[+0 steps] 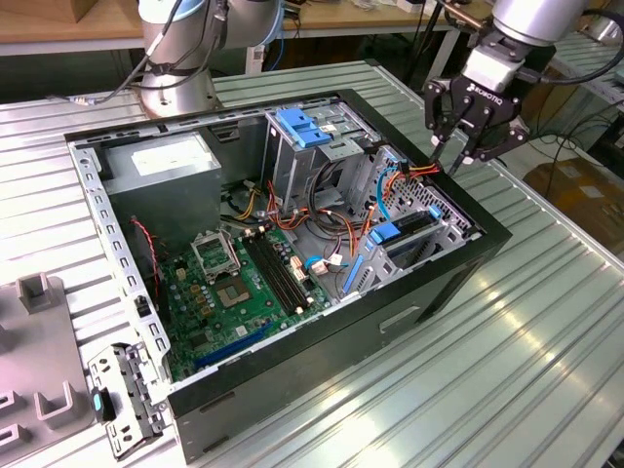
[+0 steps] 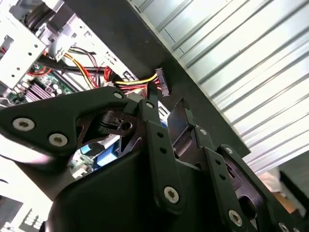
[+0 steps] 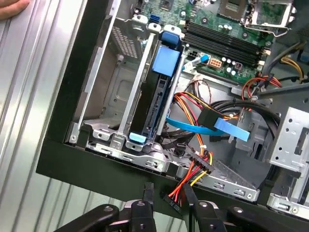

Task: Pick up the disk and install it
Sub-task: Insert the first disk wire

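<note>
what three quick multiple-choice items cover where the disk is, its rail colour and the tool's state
1. Where is the disk?
A held in the tool
B seated in the drive bay of the case
C outside the case

2. What colour is the disk's carrier rail?
A red
B green
C blue

3. What is the tool's state?
A shut on a cable above the case's edge
B shut on the disk
C shut and empty

Answers:
1 B, the first wrist view shows it standing in the metal bay.
2 C, bright blue plastic frames it.
3 A, its fingertips stand apart with a cable between them.
</note>
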Tool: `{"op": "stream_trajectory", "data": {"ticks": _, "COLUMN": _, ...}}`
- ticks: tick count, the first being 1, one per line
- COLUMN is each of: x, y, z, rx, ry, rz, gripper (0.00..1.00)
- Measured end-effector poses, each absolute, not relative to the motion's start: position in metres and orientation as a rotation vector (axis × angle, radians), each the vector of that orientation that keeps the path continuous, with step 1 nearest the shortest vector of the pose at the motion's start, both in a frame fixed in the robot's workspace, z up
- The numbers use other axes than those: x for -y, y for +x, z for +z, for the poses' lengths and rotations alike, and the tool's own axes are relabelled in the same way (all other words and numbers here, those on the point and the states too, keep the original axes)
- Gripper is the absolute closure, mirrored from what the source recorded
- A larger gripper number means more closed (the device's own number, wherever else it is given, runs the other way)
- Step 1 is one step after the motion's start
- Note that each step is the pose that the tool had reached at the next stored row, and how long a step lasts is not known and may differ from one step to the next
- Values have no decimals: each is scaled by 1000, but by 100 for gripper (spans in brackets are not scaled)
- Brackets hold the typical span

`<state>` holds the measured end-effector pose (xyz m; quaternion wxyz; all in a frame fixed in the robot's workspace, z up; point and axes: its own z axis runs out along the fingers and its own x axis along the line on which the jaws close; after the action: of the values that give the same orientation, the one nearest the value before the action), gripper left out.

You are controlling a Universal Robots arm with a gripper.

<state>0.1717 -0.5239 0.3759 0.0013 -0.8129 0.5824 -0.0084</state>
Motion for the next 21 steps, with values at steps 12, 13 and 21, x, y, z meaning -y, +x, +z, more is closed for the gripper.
{"op": "stream_trajectory", "data": {"ticks": 12, "x": 521, "y": 177, "z": 374, "rx": -1535, "ry": -2736, "rz": -26, "gripper": 64}}
{"op": "stream_trajectory", "data": {"ticks": 13, "x": 521, "y": 177, "z": 373, "rx": -1506, "ry": -2751, "rz": -26, "gripper": 64}}
{"op": "stream_trajectory", "data": {"ticks": 21, "x": 520, "y": 177, "z": 366, "rx": -1197, "ry": -2897, "rz": -25, "gripper": 64}}
